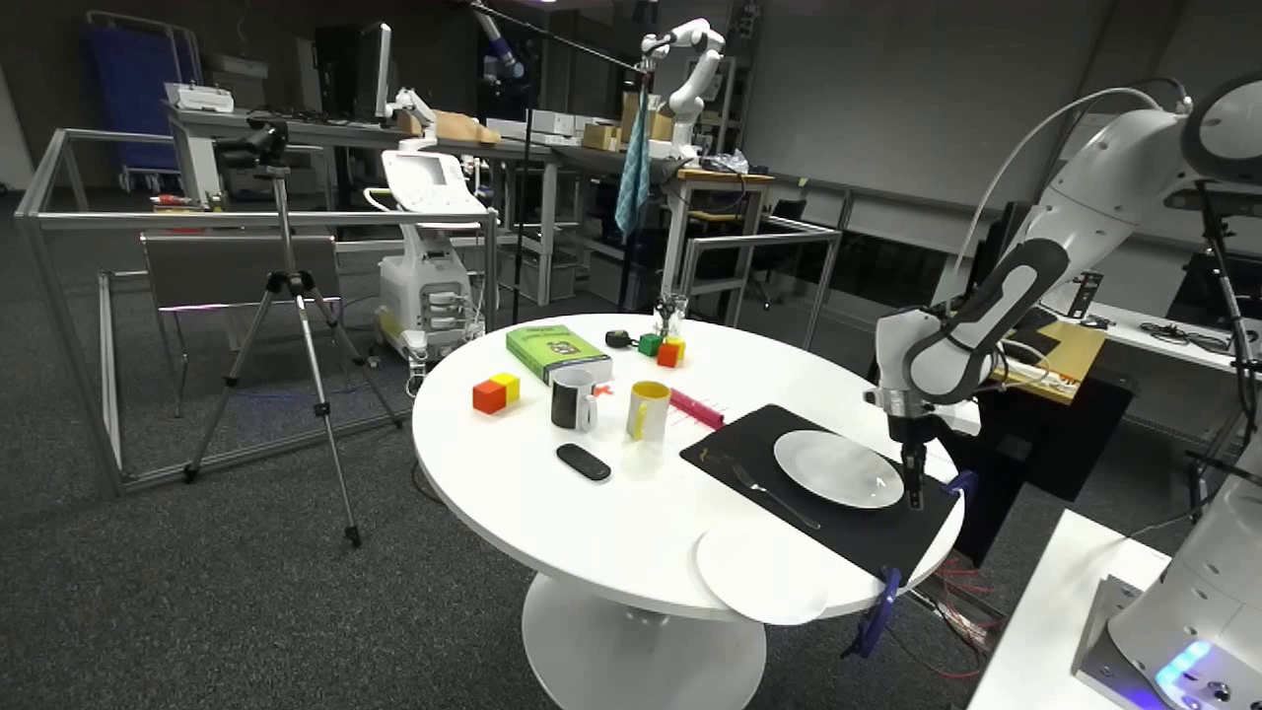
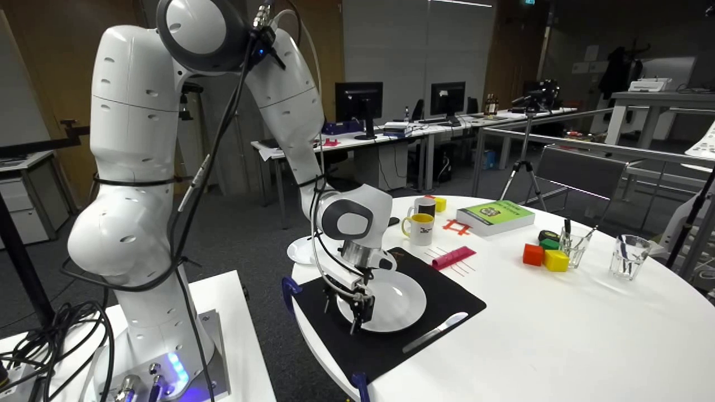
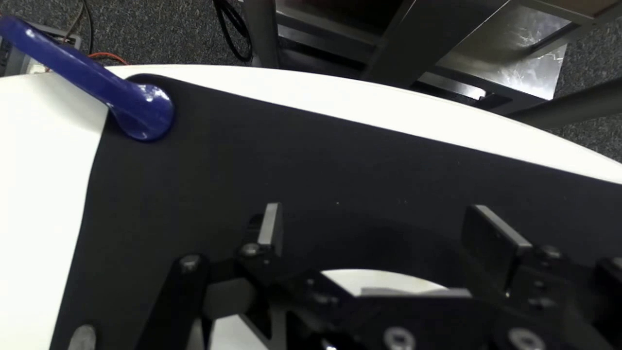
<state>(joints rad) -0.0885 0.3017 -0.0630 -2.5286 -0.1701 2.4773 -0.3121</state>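
Aligning the black gripper [image 3: 381,228], fingers [image 3: 491,245] wide, with the glossy round white plate [image 3: 374,278] at six o'clock (wrist view) should be done slowly.

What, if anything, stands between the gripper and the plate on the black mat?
Nothing visible does: in the wrist view, only the black mat shows between the open gripper and the rim of the plate. The fork and knife lie on either side of the plate, clear of that gap.
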